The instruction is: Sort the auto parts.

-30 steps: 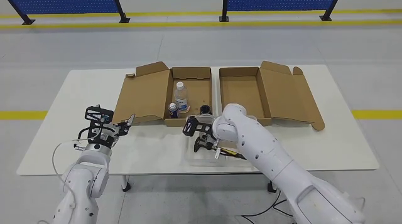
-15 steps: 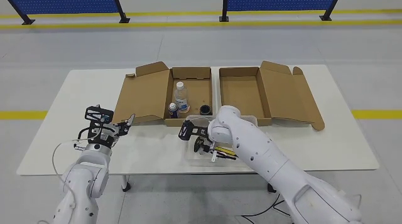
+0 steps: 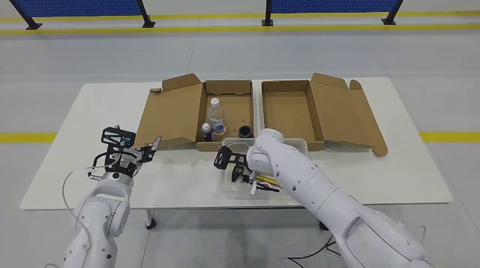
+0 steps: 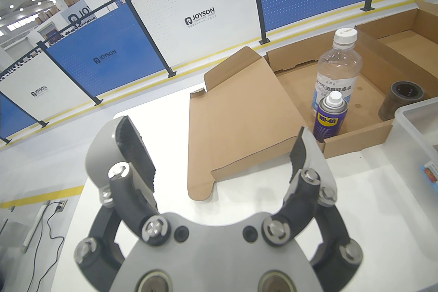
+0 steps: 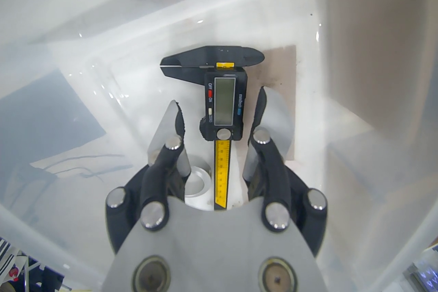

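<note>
Right tool [image 5: 219,98] down in the clear bin [image 5: 345,149] — digital caliper [image 5: 224,100] lies between its parted fingers, gaps either side. Left tool [image 4: 213,127] spread wide above the tabletop [image 4: 359,190].

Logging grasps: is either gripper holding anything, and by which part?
Nothing is held. The right gripper is open astride the caliper; the left gripper is open, empty.

The right hand [image 5: 219,98] sits low inside the clear bin [image 4: 415,117], walls close on every side, with the caliper [image 5: 224,101] between its spread fingers. The left hand [image 4: 215,132] has bare surface [image 3: 180,182] ahead, up to the left box [image 3: 172,118]. A bottle [image 4: 337,74], spray can [image 4: 330,115] and black cylinder [image 4: 403,100] crowd that box's near wall.
</note>
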You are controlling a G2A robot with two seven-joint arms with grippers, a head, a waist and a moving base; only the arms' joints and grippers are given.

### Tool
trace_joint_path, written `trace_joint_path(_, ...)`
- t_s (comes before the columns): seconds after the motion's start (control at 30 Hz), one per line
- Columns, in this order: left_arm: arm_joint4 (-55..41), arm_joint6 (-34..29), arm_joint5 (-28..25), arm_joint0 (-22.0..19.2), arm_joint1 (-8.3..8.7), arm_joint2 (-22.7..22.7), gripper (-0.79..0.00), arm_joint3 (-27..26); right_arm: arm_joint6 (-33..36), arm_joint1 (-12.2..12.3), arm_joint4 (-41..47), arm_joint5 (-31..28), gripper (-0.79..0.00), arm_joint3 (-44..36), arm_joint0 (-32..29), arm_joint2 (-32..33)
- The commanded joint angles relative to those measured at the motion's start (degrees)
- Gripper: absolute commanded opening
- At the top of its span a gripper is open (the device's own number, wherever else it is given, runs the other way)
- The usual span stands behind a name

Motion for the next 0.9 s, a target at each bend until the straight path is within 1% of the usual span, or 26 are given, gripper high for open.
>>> trace_joint_path(0.0, 0.00, 0.00, 0.00, 0.00, 0.00, 0.00, 0.000, 0.00, -0.29, -0.28, 0.01, 0.23, -0.366, 0.87, 0.27, -0.21)
trace_joint_path(0.13, 0.00, 0.00, 0.00, 0.00, 0.00, 0.00, 0.000, 0.00, -0.56, -0.81, -0.33, 1.02, -0.437, 2.50, 0.80, -0.65)
trace_joint_path(0.2, 0.00, 0.00, 0.00, 0.00, 0.00, 0.00, 0.000, 0.00, -0.72, -1.05, -0.27, 0.75, -0.456, 3.42, 1.01, -0.82)
trace_joint_path(0.23, 0.00, 0.00, 0.00, 0.00, 0.00, 0.00, 0.000, 0.00, -0.71, -1.18, -0.24, 0.63, -0.508, 3.82, 1.12, -0.93)
trace_joint_path(0.27, 0.00, 0.00, 0.00, 0.00, 0.00, 0.00, 0.000, 0.00, -0.78, -1.31, -0.23, 0.57, -0.539, 4.17, 1.23, -1.04)
trace_joint_path(0.37, 0.00, 0.00, 0.00, 0.00, 0.00, 0.00, 0.000, 0.00, -0.82, -1.71, -0.13, 0.24, -0.570, 5.11, 1.55, -1.36)
trace_joint_path(0.4, 0.00, 0.00, 0.00, 0.00, 0.00, 0.00, 0.000, 0.00, -0.85, -1.85, -0.07, 0.20, -0.622, 5.39, 1.68, -1.43)
trace_joint_path(0.43, 0.00, 0.00, 0.00, 0.00, 0.00, 0.00, 0.000, 0.00, -0.94, -1.97, -0.03, 0.16, -0.745, 5.66, 1.79, -1.49)
trace_joint_path(0.47, 0.00, 0.00, 0.00, 0.00, 0.00, 0.00, 0.000, 0.00, -1.01, -2.08, 0.08, 0.00, -0.785, 5.97, 1.89, -1.54)
trace_joint_path(0.63, 0.00, 0.00, 0.00, 0.00, 0.00, 0.00, 0.000, 0.00, -2.03, -2.47, 0.64, -0.65, -0.785, 7.31, 2.68, -1.30)
trace_joint_path(0.87, 0.00, 0.00, 0.00, 0.00, 0.00, 0.00, 0.000, 0.00, -2.59, -2.30, 1.00, -1.32, -0.785, 7.17, 3.37, -0.34)
